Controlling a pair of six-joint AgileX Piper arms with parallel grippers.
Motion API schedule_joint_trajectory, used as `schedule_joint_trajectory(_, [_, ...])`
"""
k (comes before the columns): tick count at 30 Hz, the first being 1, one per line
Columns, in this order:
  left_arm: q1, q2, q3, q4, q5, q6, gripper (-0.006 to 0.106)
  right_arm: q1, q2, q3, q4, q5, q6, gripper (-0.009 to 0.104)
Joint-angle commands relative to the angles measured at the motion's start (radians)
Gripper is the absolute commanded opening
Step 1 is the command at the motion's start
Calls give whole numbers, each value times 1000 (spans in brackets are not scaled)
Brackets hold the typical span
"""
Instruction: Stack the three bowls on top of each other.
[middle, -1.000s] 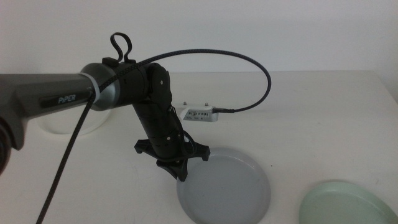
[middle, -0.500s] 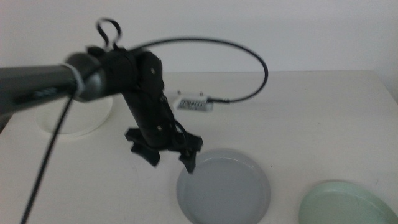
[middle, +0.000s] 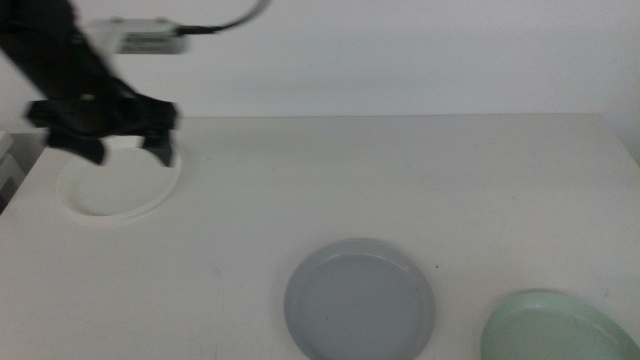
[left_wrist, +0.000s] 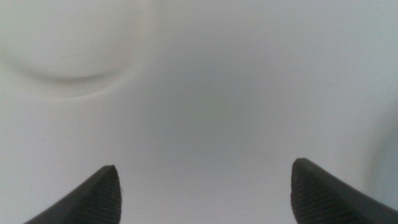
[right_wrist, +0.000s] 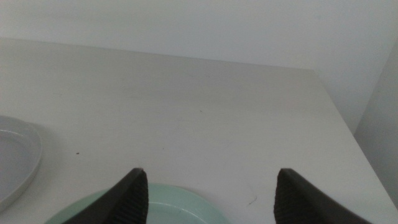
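White bowl (middle: 112, 188) not yet under open left hand (middle: 125, 152)

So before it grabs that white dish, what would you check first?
1. Left gripper over the white bowl: not yet, above bare table beside it.
2. Jaws open: ok, spread wide in the left wrist view.
3. Jaws lined up on the rim: not yet.
4. White bowl empty: ok.
5. Grey-blue bowl free to receive it: ok.
6. Right gripper out of the way: ok, waiting open over the mint green bowl.
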Motion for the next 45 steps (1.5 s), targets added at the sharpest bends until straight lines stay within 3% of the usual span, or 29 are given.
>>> schedule_joint_trajectory(1, [84,-47,-29,-1,-21,15,105,-7,12,-5,-3,-76,-10,52])
schedule_joint_trajectory(9, [315,-21,-29,-13,-149,40,105,-7,12,-5,-3,-76,-10,52])
schedule_joint_trajectory(15, [389,3,-28,-10,-195,41,105,-7,12,-5,-3,-76,-10,52])
schedule_joint_trajectory(25, [410,73,-39,-6,-247,75,105,-7,12,-5,-3,-76,-10,52])
schedule_joint_trajectory(38, [413,341,-324,-7,-208,240,105,-7,12,-5,-3,-76,-10,52])
schedule_joint_trajectory(45, [440,507,-442,-93,-252,372,105,-7,12,-5,-3,-76,-10,52])
